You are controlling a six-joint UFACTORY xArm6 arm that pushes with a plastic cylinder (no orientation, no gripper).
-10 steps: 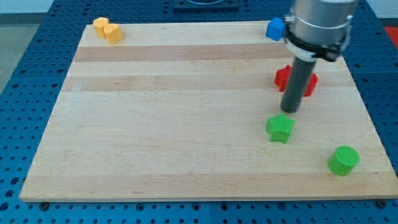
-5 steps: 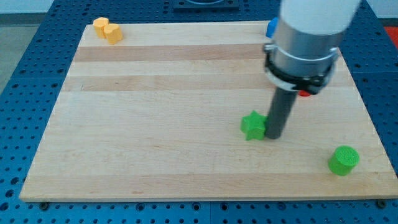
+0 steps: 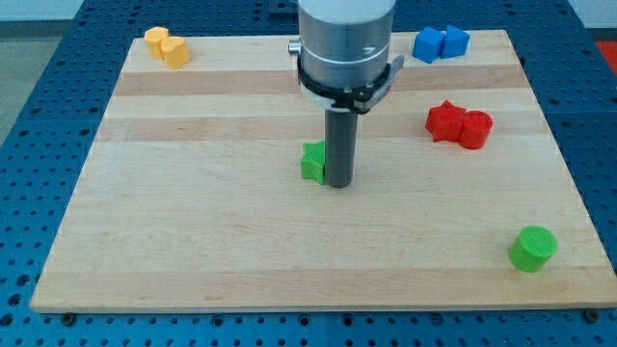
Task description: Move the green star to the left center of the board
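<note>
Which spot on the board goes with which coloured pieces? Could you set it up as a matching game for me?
Things:
1. green star
2. green cylinder
3. yellow blocks
4. blue blocks

Places:
A. top left corner of the view
B. near the bottom right corner
C. middle of the board, touching the left side of my tip
D. top edge, right of the arm

Pairs: 1-C, 2-B, 3-A, 4-D
</note>
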